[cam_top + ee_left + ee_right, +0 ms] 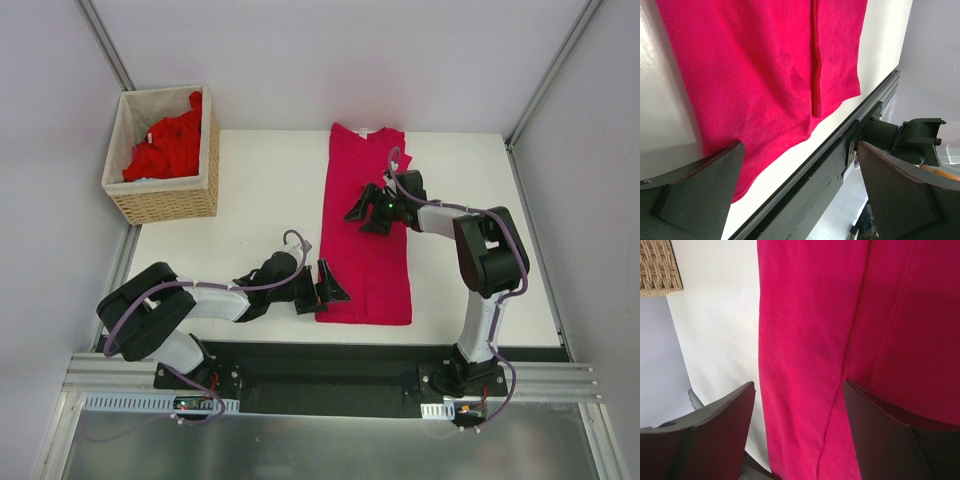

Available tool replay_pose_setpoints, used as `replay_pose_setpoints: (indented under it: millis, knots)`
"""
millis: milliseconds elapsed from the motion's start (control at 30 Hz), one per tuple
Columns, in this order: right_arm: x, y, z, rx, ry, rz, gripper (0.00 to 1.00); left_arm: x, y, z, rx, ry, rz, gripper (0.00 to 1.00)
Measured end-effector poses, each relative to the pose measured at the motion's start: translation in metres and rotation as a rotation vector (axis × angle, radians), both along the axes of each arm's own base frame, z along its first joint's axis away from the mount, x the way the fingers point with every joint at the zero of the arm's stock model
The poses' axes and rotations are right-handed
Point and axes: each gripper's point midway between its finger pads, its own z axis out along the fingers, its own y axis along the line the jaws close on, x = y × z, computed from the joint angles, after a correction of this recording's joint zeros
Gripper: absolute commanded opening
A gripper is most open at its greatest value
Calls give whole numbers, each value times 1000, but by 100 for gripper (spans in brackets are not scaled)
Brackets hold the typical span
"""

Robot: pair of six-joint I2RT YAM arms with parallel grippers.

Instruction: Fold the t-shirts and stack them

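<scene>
Shirt: magenta-crimson cloth t-shirt (365, 270), folded into a long strip, lying flat on the white table (260, 200).
Left gripper (340, 285): at the strip's near left corner, jaws wide apart, nothing held.
Right gripper (358, 222): over the strip's far half, jaws apart, nothing clamped.
Basket: woven wicker basket (165, 205) at far left, with brighter red shirts (170, 150) heaped inside.

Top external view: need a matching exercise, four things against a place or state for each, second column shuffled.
Column 1
1. magenta t-shirt
2. red t-shirts
3. left gripper
4. right gripper

Column 2
A. bunched inside the wicker basket
B. open, at the magenta shirt's near left corner
C. flat on the table, folded into a long strip
D. open, over the middle part of the magenta shirt

Pairs: 1-C, 2-A, 3-B, 4-D
</scene>
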Motion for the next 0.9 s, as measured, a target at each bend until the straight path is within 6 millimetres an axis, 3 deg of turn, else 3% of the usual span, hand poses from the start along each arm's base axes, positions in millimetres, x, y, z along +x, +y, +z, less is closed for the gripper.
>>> replay_pose_setpoints:
  millis: [200, 900]
  knots:
    - [-2, -1, -2, -9, 6, 2, 47, 0, 0, 0, 0, 0, 0, 99]
    - [-3, -3, -5, -22, 14, 1, 46, 0, -1, 0, -2, -1, 0, 99]
